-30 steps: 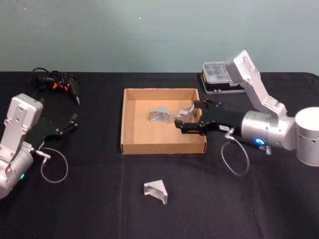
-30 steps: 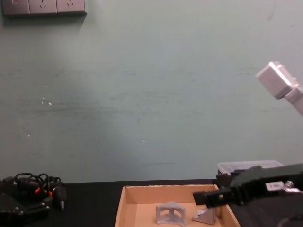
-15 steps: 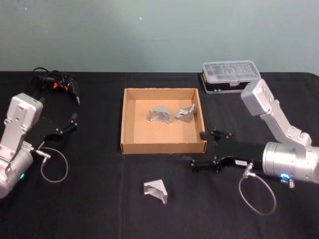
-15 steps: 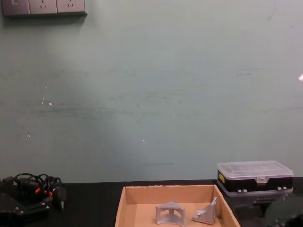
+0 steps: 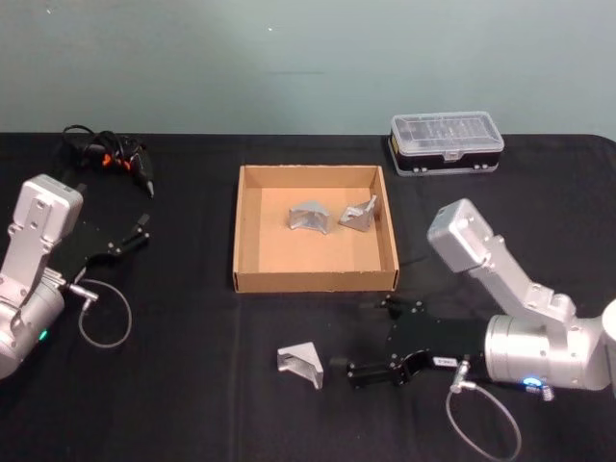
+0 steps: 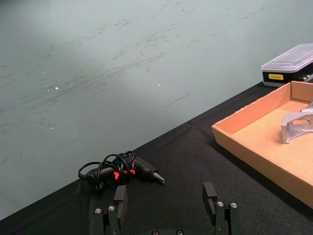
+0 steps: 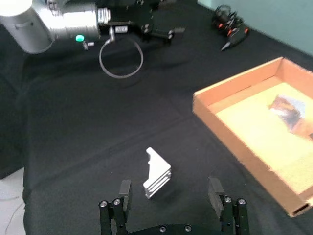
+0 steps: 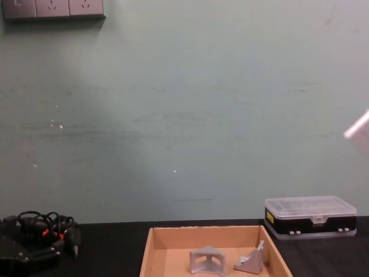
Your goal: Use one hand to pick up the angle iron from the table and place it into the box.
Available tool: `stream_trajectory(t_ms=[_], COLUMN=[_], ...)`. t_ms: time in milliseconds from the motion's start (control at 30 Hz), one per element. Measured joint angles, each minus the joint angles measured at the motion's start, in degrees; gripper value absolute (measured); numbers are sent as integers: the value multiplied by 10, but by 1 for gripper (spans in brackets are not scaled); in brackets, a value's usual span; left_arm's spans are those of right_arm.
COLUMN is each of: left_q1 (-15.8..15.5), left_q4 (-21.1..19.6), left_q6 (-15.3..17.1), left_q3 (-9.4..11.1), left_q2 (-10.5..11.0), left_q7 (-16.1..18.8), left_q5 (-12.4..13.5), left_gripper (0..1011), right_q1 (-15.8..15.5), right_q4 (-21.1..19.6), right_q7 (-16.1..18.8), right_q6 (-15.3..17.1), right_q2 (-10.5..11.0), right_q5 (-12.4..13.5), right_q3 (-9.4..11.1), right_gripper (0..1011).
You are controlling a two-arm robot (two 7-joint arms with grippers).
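Note:
One silver angle iron (image 5: 300, 366) lies on the black table (image 5: 183, 395) in front of the tan box (image 5: 235, 241). My right gripper (image 5: 371, 339) hovers just to its right, open and holding nothing. In the right wrist view the angle iron (image 7: 157, 173) sits just ahead of that gripper (image 7: 169, 190), nearer one finger, with the box (image 7: 234, 85) farther off. Two more angle irons (image 5: 309, 218) (image 5: 358, 216) rest inside the box. My left gripper (image 5: 142, 231) is parked open at the table's left.
A clear-lidded plastic case (image 5: 446, 142) stands behind the box at the back right. A black tool with a tangled cable (image 5: 111, 159) lies at the back left. Wire loops hang off both wrists.
My right gripper left an angle iron in the box, pulled out of it and swung down to the table's front, beside the loose angle iron. The left arm has not moved.

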Motion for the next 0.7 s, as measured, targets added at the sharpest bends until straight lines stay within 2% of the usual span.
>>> stream_trajectory(t_ms=[133, 400, 700], left_q1=[0, 0, 0], left_q4=[0, 0, 0], left_q6=[0, 0, 0], left_q3=[0, 0, 0], left_q2=[0, 0, 0], left_q7=[0, 0, 0], left_q5=[0, 0, 0], left_gripper=[1011, 1011, 1011], right_q1=[7, 10, 23], right_q4=[-5, -20, -26], right_q7=[-4, -12, -27], right_q6=[17, 46, 84], right_q2=[-2, -1, -15], right_q5=[-9, -19, -39], right_q3=[-17, -33, -51], right_gripper=[1000, 1000, 1000])
